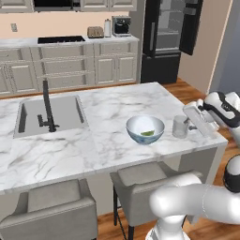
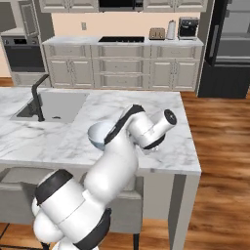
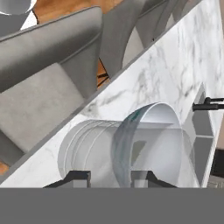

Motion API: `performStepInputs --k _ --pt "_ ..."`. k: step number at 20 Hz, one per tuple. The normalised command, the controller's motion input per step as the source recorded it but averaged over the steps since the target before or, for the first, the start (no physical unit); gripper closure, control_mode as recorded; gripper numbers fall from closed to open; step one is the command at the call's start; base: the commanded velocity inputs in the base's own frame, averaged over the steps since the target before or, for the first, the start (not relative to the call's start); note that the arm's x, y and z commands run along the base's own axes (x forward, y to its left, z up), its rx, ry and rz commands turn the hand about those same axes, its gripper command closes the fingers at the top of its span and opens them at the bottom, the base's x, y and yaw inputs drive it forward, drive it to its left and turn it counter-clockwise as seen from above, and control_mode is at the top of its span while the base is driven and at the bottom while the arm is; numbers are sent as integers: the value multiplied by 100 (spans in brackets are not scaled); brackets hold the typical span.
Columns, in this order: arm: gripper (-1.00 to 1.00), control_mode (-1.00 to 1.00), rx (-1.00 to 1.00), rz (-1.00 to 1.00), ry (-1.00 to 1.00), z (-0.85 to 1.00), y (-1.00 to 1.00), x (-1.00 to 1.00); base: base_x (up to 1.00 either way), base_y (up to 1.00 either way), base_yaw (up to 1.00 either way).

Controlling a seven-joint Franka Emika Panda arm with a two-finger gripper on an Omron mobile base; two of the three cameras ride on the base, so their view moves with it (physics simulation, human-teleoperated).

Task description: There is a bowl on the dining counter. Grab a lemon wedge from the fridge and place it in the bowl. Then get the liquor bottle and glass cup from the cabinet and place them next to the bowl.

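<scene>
The white bowl (image 1: 145, 127) sits on the marble dining counter (image 1: 103, 150) with a green lemon wedge (image 1: 148, 133) inside it. Just right of the bowl, near the counter's right end, the clear glass cup (image 1: 178, 127) stands upright at counter level. My gripper (image 1: 184, 124) reaches in from the right and is shut on the cup. In the hand view the glass cup (image 3: 94, 148) lies between my fingertips (image 3: 78, 177), with the bowl (image 3: 168, 118) behind it. The arm partly hides the bowl (image 2: 96, 134) in the right base view. The black fridge (image 1: 168, 37) stands at the back with a door open. The liquor bottle is out of view.
A steel sink (image 1: 65, 112) with a black faucet (image 1: 47, 105) is set in the counter's left part. Two grey stools (image 1: 56, 206) (image 1: 140, 177) stand along the near edge. Beige drawer units (image 1: 70, 65) with a toaster and coffee machine line the back wall.
</scene>
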Motion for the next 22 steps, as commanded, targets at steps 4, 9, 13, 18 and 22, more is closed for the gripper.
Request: performStepInputs --k 4,9,13,18,22 --pt "100 -100 0 8 -2 -32 -34 45 0 0 0" --pt "100 -100 0 4 -6 -47 -18 38 0 0 0" --pt "100 -100 0 1 -7 -44 -4 33 0 0 0" --pt "100 -100 0 0 -3 -39 0 29 0 0 0" --pt "100 -100 0 0 0 -38 0 34 0 0 0"
